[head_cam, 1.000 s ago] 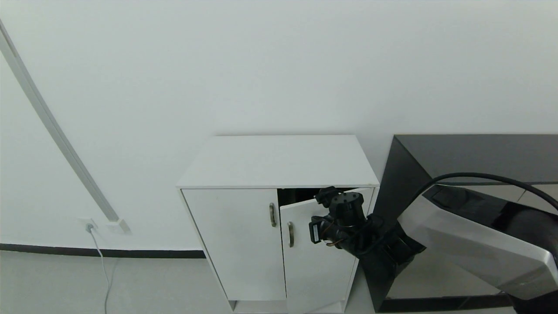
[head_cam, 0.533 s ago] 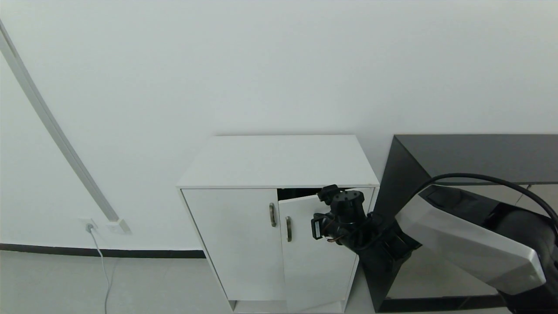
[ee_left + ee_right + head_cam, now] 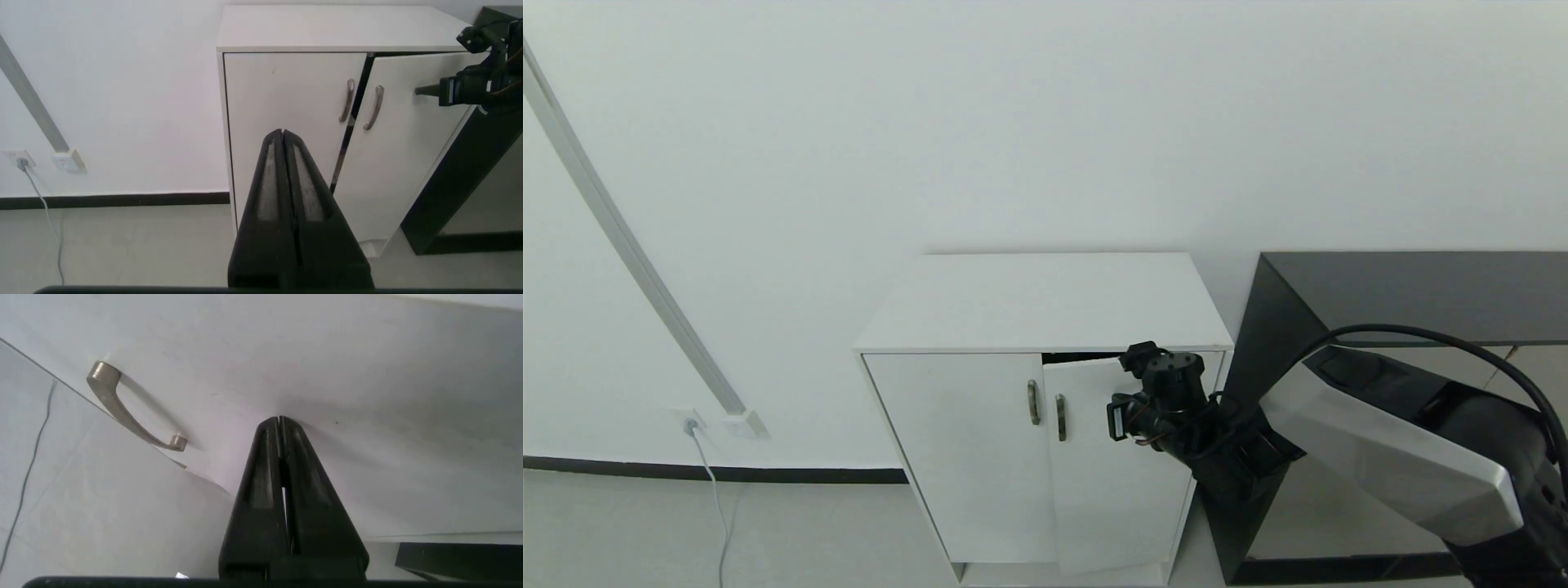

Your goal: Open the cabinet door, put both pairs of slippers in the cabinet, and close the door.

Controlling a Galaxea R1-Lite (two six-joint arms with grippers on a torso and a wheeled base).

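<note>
white right door (image 3: 1103,498) has swung nearly flush with the cabinet (image 3: 1045,302), pushed by the clenched right claw (image 3: 280,423); closing looks almost done

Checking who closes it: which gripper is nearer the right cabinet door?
Right. The right gripper is at the face of the right door; the left gripper is well back, facing the cabinet.

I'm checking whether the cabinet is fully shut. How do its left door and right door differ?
The left door sits flush with the cabinet front; the right door is slightly ajar, with a dark gap at its top edge. The right claw, shut, has its tip at the right door's face; nothing touches the left door. Both are white, with curved metal handles beside the middle seam.
</note>
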